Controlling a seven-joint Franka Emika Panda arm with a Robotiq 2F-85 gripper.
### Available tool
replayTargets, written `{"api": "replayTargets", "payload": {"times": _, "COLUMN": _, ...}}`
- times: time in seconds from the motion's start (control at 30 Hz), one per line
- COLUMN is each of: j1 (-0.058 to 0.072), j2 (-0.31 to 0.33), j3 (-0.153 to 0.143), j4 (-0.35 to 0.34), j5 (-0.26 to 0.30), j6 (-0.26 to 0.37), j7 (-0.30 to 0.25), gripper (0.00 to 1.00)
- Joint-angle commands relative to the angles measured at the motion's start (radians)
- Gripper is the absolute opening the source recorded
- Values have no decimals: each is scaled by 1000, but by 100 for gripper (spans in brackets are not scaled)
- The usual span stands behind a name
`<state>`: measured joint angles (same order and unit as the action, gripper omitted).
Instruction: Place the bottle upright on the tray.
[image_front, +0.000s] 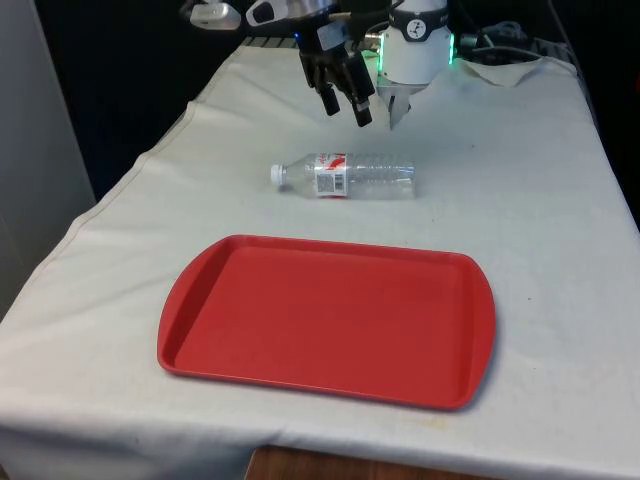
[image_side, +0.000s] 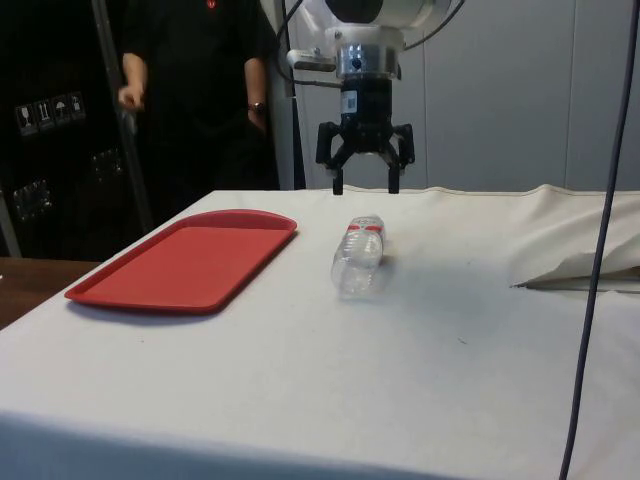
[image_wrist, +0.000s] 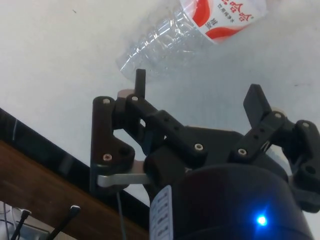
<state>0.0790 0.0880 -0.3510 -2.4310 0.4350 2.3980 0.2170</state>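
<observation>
I see the clear bottle (image_front: 345, 176) lying on its side on the white cloth, just beyond the empty red tray (image_front: 200, 300). My gripper (image_front: 345, 108) hovers above it, fingers spread, holding nothing. Grasping, lifting and standing it remain.

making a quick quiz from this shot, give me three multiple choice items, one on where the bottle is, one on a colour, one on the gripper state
1. Where does the clear plastic water bottle lie?
A. on the white cloth beside the tray
B. on the tray
C. between the fingers

2. What colour is the flat plastic tray?
A. blue
B. red
C. green

3. How is the black two-finger gripper?
A. shut on the bottle
B. shut on nothing
C. open, above the bottle

Answers:
1 A, the bottle rests on its side on the cloth, apart from the tray.
2 B, front and side views show red.
3 C, the side view shows spread fingers hanging over the bottle.
</observation>
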Motion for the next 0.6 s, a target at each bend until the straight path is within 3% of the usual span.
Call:
{"api": "replayTargets", "payload": {"times": 0.0, "j1": 0, "j2": 1, "j3": -1, "j4": -1, "j5": 2, "j6": 0, "j7": 4, "gripper": 100}}
{"api": "replayTargets", "payload": {"times": 0.57, "j1": 0, "j2": 19, "j3": -3, "j4": -11, "j5": 48, "j6": 1, "j7": 70, "gripper": 100}}
